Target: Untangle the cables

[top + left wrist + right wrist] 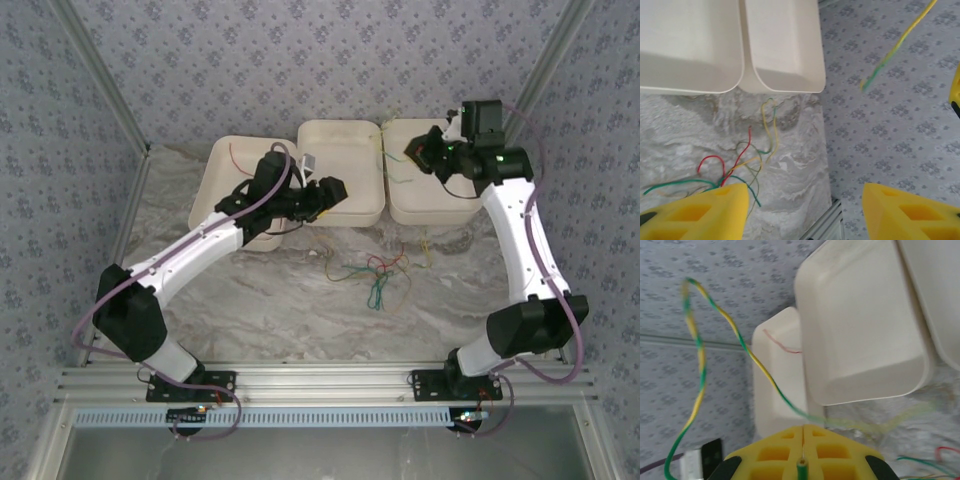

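Top external view: three white trays (340, 135) are sitting in a row at the far side of the marble tabletop (280, 300). A tangle of cables (375, 272), red, green and yellow, is lying on the tabletop just in front of the trays, between the two arms. The left fingers (335, 190) are hovering over the near edge of the middle tray (350, 215). The right fingers (420, 152) are hanging above the right tray (440, 215). A yellow-green cable (386, 160) is showing faintly over the seam between those two trays. A red cable (235, 157) is lying in the left tray (212, 200).

Left wrist view: the left fingers (705, 212) are standing wide apart with nothing between them. The tangle of cables (740, 162) is lying on the tabletop (790, 175) just beyond one fingertip. Two of the white trays (790, 50) are sitting side by side past it. The yellow-green cable (892, 50) is hanging blurred in the air at the upper right.

Right wrist view: the right fingers (802, 450) are pressing together on the yellow-green cable (700, 355), which is looping up to the left and back down. The red cable (782, 345) is lying in the left tray (772, 390). Part of the tangle of cables (925, 460) is showing at the lower right.
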